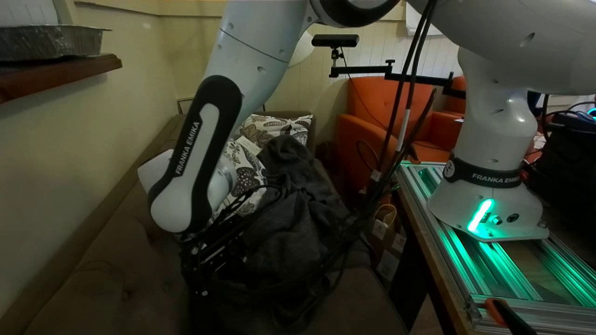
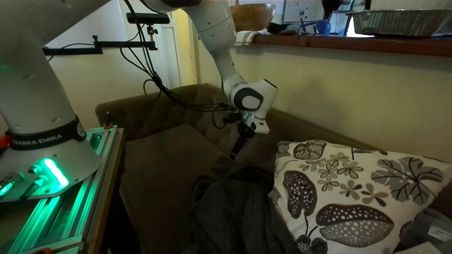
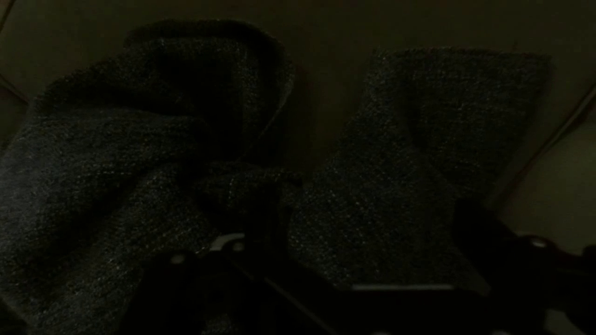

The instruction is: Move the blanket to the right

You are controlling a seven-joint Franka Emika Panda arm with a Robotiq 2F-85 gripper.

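Seemingly at the grasping step, not yet at the drag, with a released, widely spread hand (image 3: 371, 207) over the dark-grey woven blanket (image 2: 240, 211), rumpled on the tufted sofa (image 2: 166, 158) beside the leaf-print cushion (image 2: 348, 197); next, likely lower slightly, pinch firmly, then pull rightward.

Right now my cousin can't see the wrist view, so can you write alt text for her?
A crumpled dark grey blanket lies on a couch, in very dim light. The gripper shows black at the bottom edge, its jaws apart, with blanket visible between them; whether they touch it is too dark to tell.
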